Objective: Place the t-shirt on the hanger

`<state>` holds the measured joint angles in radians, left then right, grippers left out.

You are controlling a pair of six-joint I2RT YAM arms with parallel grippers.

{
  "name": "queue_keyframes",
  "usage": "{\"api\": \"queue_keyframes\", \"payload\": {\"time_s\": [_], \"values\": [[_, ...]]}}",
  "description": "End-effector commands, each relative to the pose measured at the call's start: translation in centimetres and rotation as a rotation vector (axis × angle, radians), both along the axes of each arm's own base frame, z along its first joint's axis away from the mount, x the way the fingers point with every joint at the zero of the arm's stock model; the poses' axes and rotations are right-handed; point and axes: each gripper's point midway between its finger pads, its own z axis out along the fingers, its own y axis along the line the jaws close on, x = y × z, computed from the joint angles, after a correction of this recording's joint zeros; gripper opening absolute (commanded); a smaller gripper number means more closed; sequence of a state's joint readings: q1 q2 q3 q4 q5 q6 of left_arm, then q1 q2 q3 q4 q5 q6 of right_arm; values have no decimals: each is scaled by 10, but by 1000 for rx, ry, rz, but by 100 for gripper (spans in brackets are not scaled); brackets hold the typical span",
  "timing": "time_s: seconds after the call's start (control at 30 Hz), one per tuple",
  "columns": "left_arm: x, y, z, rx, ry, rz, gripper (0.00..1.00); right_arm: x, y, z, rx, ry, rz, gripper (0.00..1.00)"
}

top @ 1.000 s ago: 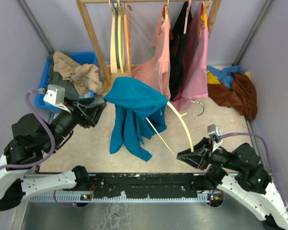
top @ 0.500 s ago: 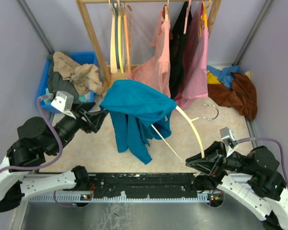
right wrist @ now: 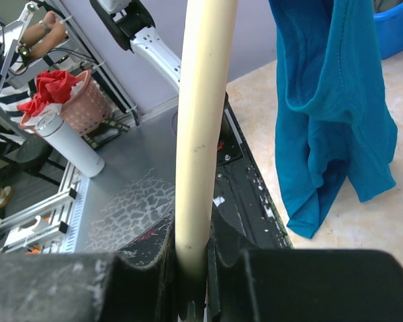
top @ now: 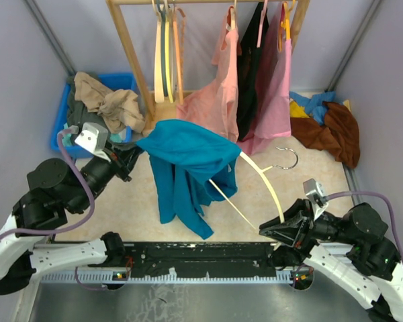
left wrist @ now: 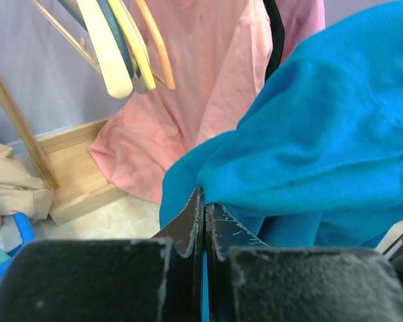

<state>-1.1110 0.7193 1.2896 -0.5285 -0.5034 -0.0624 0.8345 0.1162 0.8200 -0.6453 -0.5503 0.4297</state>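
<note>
Left pincer [top: 130, 155] clamped shut on edge of t-shirt [top: 188, 157], right pincer [top: 281, 227] closed tight on near end of hanger [top: 263, 178], t-shirt draped over its far arm, between both pincers.

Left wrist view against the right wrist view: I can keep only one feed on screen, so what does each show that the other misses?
Only the left wrist view shows the left hand pinched shut on the t-shirt edge, with a pink shirt, pale spare hangers and the wooden rack behind. Only the right wrist view shows the right hand clamped on the hanger, plus a white bottle and pink basket beyond the table. Both show the teal t-shirt hanging down.
</note>
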Motion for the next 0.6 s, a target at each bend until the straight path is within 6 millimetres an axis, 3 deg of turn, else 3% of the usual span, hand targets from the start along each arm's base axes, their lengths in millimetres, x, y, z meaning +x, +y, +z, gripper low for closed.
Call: {"api": "queue_keyframes", "payload": {"time_s": [0.0, 0.23, 0.57], "values": [[1, 13, 43, -97, -54, 45, 0, -3, -7, 34, 107, -126, -13, 0], [1, 9, 103, -178, -153, 27, 0, 2, -6, 18, 76, -118, -31, 0], [8, -19, 151, -161, -208, -10, 0, 4, -6, 3, 91, -140, -47, 0]]}}
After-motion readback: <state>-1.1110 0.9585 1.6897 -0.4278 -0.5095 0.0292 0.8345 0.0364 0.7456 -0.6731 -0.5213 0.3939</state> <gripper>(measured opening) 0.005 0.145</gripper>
